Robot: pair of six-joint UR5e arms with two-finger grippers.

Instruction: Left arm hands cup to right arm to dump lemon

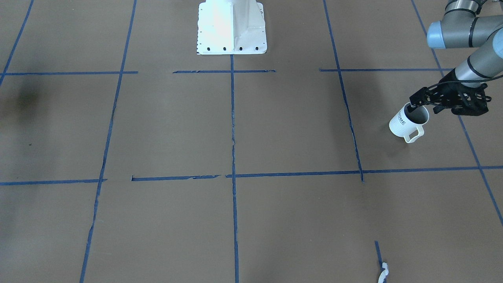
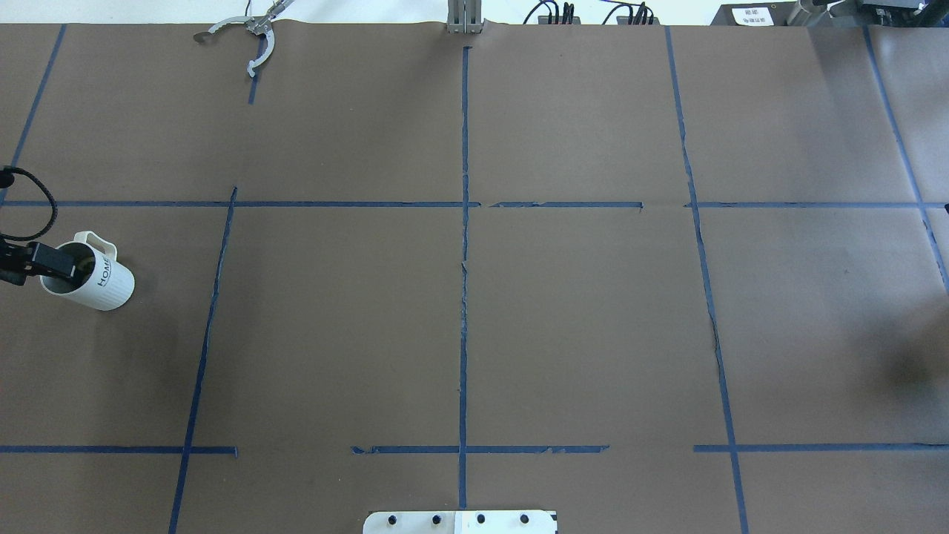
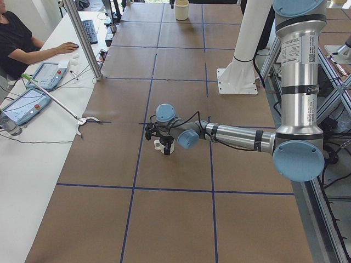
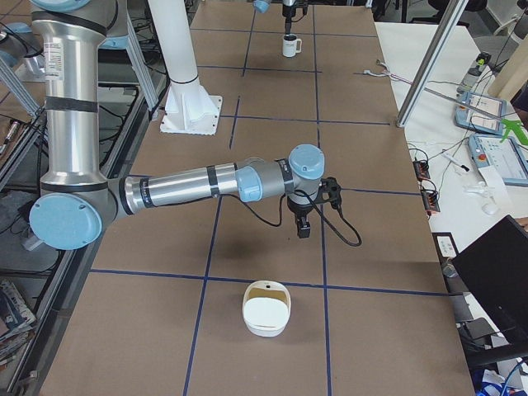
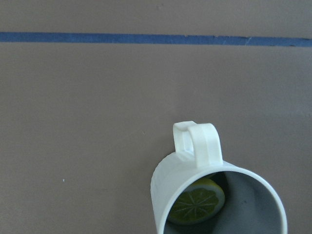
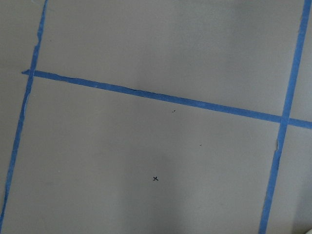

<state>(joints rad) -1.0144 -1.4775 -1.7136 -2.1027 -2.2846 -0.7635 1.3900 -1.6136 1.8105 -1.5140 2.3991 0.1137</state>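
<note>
The white ribbed cup (image 1: 402,125) with "HOME" lettering is at the table's end on my left, also in the overhead view (image 2: 104,285) and far off in the exterior right view (image 4: 290,47). My left gripper (image 1: 413,107) is open at its rim, one finger inside, handle pointing away from the robot. The left wrist view shows the cup (image 5: 165,180) from above with the yellow-green lemon (image 5: 197,201) lying inside against the wall. My right gripper (image 4: 304,229) hangs low over the table, fingers down, far from the cup; I cannot tell whether it is open or shut.
A white open container (image 4: 266,311) stands on the table's end on my right, near the right gripper. A grey grabber tool (image 2: 252,37) lies at the far edge. The white robot base (image 1: 232,27) stands at mid-table edge. An operator (image 3: 16,38) sits beside the table.
</note>
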